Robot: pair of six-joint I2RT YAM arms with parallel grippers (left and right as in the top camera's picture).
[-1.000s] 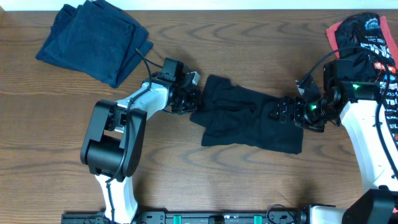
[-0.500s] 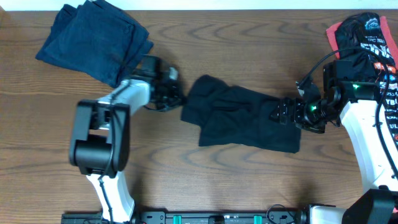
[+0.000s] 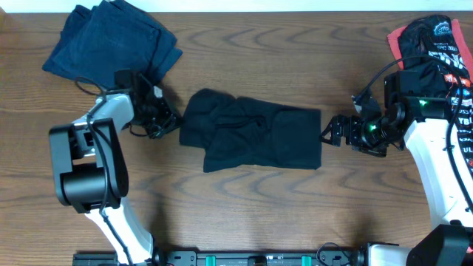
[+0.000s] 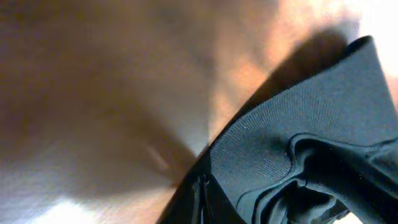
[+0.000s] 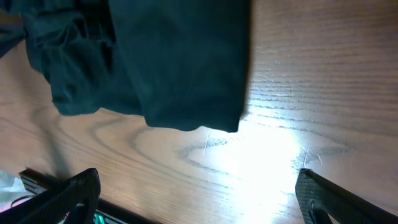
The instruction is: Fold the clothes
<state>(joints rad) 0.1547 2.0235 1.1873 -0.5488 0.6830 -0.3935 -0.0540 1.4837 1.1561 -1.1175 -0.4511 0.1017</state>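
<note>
1. Sorting out the plain black short-sleeved shirt (image 3: 255,137) right now. It lies as a lumpy, half-folded slab on the brown wooden table (image 3: 244,222), stretched between the two grippers.
2. Left gripper (image 3: 164,120) has its fingers pressed together. The wrist view shows a ribbed black hem (image 4: 292,143) running right down toward them, so I'd say it's pinched on the shirt's nearest edge.
3. Right gripper (image 3: 330,133) is spread wide with nothing in it. The shirt's straight edge sits just ahead of its fingertips, and I can't see any contact.
4. Behind the left gripper there's a folded dark blue cloth bundle (image 3: 111,48). Behind the right one is a heap of black garments with pink-red trim and white lettering (image 3: 432,41).
5. My read is this is the lay-it-out step, not a real fold yet. Next move probably calls for the left gripper to finish dragging the cloth to the left, then let go.
</note>
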